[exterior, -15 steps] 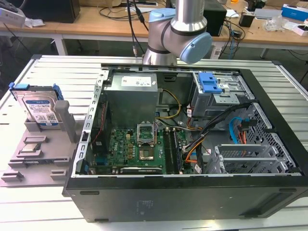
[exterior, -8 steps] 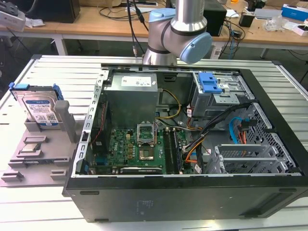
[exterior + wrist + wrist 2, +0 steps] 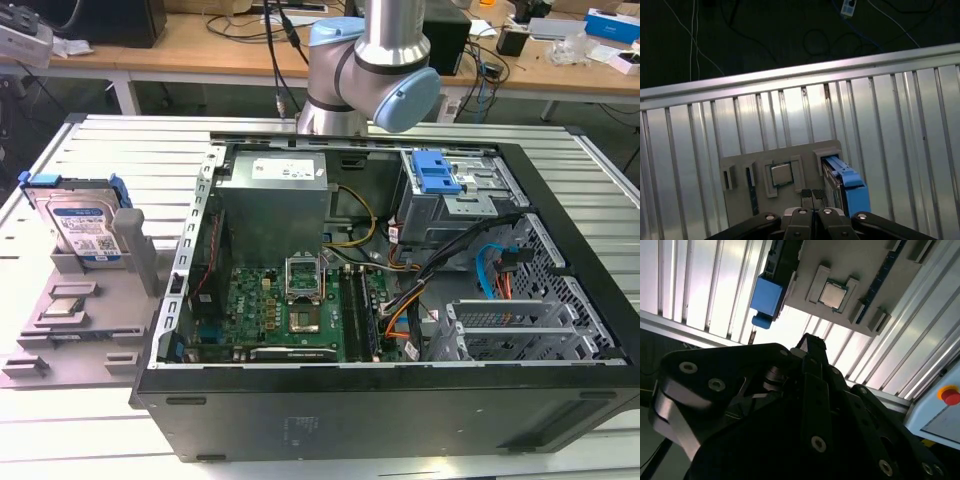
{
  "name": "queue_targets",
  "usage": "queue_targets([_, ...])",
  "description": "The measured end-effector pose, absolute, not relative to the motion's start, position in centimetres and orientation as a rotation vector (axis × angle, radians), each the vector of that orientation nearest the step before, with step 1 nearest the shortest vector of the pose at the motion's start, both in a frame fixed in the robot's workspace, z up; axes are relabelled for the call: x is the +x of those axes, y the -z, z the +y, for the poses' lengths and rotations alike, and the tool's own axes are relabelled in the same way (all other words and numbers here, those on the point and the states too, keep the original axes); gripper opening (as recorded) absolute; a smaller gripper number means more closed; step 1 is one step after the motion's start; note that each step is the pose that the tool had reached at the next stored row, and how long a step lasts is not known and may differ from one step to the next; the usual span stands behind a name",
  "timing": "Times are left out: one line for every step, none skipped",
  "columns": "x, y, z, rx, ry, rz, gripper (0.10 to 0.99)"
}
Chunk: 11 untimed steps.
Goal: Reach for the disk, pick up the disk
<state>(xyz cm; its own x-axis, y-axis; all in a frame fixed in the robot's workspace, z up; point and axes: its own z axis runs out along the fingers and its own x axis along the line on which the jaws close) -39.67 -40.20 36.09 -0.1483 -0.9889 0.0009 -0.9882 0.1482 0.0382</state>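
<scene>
reaching is the step in hand, and nothing is held yet.

in the exterior view the disk [image 3: 85, 222] stands on edge in a grey holder [image 3: 105, 300] near the desk's [image 3: 120, 150] edge at the exterior view's left. a blue bracket [image 3: 35, 184] frames it. a small square chip [image 3: 64, 307] lies flat in a pocket of the same holder, and the open computer case [image 3: 400, 405] sits just beside the holder, toward the middle of the desk. the arm [image 3: 372, 70] rises behind the case.

in the second wrist view the gripper [image 3: 809, 342] hangs above the holder and apart from it. the chip [image 3: 832, 294] lies nearly straight ahead of the tip, with the blue end of the disk [image 3: 767, 294] off to one side. i judge the reach needs a sideways correction, so that the approach centres on the disk and not on the chip.

in the first wrist view the jaws are pressed together with nothing between them, and the gripper [image 3: 812, 194] points between the chip [image 3: 781, 174] and the disk [image 3: 847, 187]. a good reach, as i see it, has the jaws spread wider than the disk's thin edge before they come down. they should be squared to its flat faces so they straddle it evenly. they should also stay clear of the holder's post and the case wall just beside it.
</scene>
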Motion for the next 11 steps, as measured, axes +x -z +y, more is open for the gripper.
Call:
queue_targets([-39.67,-36.09,-40.2,2.033,0.044,-2.361,0.173])
queue_targets([-39.67,-36.09,-40.2,2.032,0.044,-2.362,0.235])
queue_targets([-39.67,-36.09,-40.2,2.032,0.044,-2.362,0.298])
queue_targets([-39.67,-36.09,-40.2,2.032,0.044,-2.362,0.298])
queue_targets([-39.67,-36.09,-40.2,2.031,0.044,-2.363,0.416])
queue_targets([-39.67,-36.09,-40.2,2.03,0.044,-2.363,0.416])
queue_targets([-39.67,-36.09,-40.2,2.03,0.044,-2.364,0.482])
queue_targets([-39.67,-36.09,-40.2,2.029,0.044,-2.364,0.482])
queue_targets([-39.67,-36.09,-40.2,2.029,0.044,-2.364,0.482])
queue_targets([-39.66,-36.09,-40.19,2.029,0.044,-2.364,0.482])
queue_targets([-39.63,-36.08,-40.16,2.03,0.044,-2.364,0.482])
